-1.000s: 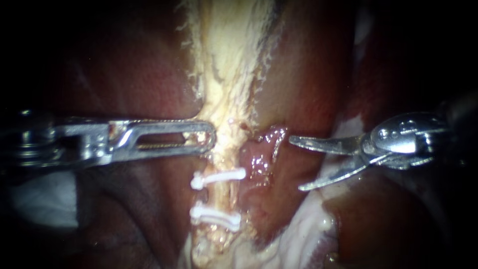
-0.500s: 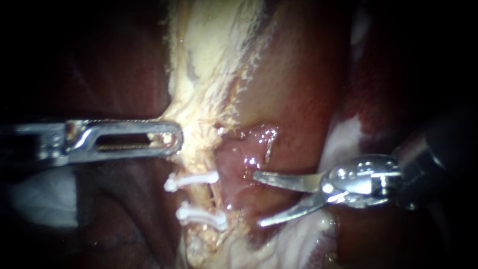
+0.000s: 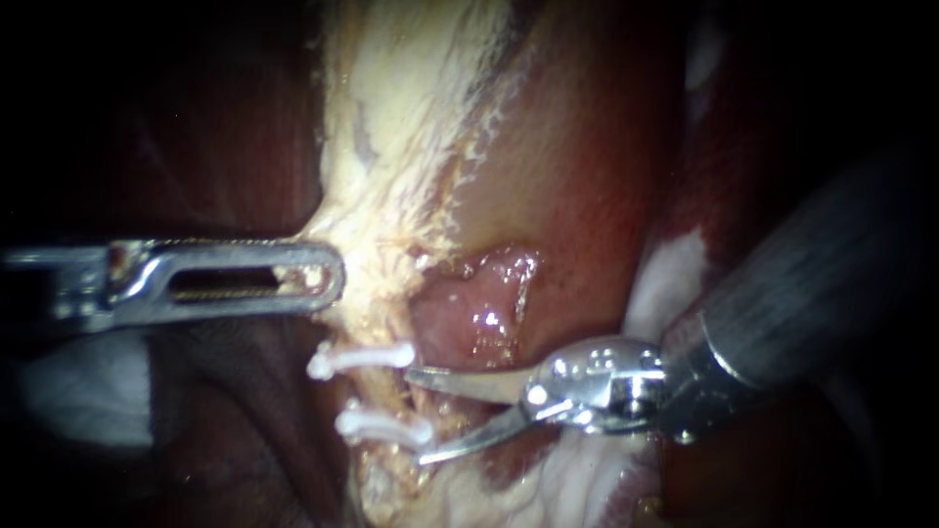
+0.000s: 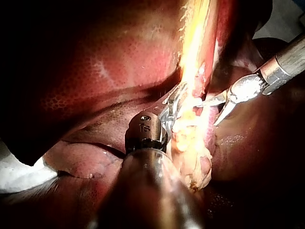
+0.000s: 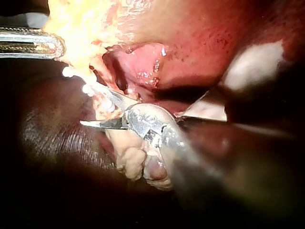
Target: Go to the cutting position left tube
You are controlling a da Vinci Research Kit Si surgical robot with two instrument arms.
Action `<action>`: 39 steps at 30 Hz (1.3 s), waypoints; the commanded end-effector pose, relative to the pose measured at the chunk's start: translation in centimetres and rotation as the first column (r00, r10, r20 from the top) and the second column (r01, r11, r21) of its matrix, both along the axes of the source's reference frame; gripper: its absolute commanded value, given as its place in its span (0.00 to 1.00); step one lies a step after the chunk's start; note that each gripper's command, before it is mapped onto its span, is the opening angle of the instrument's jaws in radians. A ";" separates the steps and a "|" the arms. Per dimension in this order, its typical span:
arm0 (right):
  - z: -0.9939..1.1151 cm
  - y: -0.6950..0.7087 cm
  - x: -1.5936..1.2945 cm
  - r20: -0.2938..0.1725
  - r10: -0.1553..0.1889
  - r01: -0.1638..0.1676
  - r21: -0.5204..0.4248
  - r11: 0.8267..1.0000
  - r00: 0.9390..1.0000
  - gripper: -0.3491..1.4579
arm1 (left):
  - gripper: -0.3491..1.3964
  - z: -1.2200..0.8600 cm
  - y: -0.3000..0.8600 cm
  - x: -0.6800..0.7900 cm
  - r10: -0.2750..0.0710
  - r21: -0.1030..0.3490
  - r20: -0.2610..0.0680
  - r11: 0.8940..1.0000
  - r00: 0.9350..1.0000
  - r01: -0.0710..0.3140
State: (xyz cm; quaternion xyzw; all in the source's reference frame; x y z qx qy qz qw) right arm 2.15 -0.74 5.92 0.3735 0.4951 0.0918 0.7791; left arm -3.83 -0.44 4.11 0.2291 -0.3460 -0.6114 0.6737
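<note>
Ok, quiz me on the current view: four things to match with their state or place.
Things:
1. left instrument
2. right instrument
3. white clips
4. pink wet patch

States or places:
A. jaws open, tips at the clipped stretch
B. two, crossing the tube
C. jaws shut on pale tissue
D. glistening, just above the open jaws in the endoscope view

Pairs: 1-C, 2-A, 3-B, 4-D

White clips cross a pale yellow tube beside dark red, finely mottled liver.
</note>
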 end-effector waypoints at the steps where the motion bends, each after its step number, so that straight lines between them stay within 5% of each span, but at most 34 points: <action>1: 0.02 0.00 0.01 0.001 0.002 -0.002 -0.001 1.000 1.000 0.99 | 0.00 0.00 0.00 0.00 0.000 0.000 -0.001 1.000 1.000 0.000; 23: 0.21 -0.05 0.30 0.007 -0.009 0.009 0.014 1.000 1.000 0.99 | 0.00 -0.09 -0.05 -0.02 -0.004 -0.001 0.000 1.000 1.000 0.004; 39: 0.30 -0.14 0.57 -0.048 -0.070 0.073 0.060 0.996 0.996 0.99 | 0.00 -0.10 -0.06 -0.03 -0.005 -0.001 0.000 1.000 1.000 0.005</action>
